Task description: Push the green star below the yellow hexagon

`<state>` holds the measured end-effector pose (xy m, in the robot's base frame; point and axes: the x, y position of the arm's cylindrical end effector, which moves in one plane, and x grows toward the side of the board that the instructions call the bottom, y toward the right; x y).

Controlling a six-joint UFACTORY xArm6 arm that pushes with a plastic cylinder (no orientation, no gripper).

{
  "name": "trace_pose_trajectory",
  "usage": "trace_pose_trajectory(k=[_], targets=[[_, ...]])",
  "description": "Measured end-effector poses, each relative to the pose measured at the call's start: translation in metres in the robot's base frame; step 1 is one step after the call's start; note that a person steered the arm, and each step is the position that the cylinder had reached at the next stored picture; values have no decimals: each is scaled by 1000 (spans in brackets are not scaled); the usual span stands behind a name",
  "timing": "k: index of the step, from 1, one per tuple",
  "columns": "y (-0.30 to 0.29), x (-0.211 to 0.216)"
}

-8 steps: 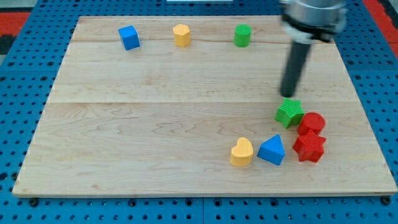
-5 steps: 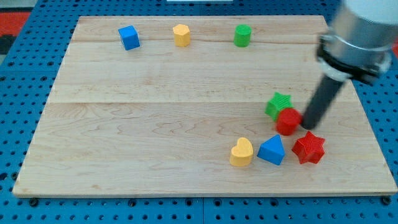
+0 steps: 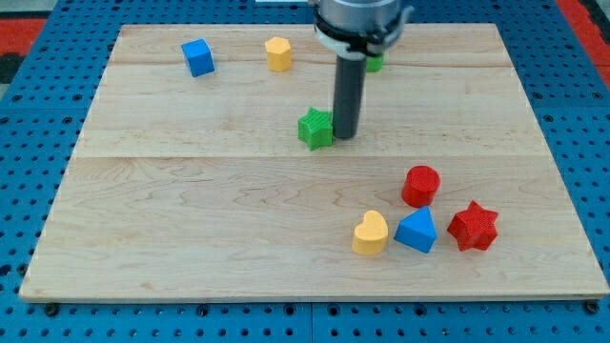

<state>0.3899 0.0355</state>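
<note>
Dark and straight, the rod ends in my tip (image 3: 344,134), which has no jaws to spread or press; it rests against the right side of the green star (image 3: 315,128), the star lying just to the view's left of it. From the star, the yellow hexagon (image 3: 278,53) sits up and to the left, near the board's top edge. A further leftward shove looks needed to bring the star under the hexagon.
</note>
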Motion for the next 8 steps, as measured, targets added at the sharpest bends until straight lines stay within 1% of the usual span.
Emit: trace_pose_trajectory(k=[1,2,3,5,7,8], targets=[[-7,19],[-11,46],[-47,30],[-85,-36],[-97,1],[-152,-30]])
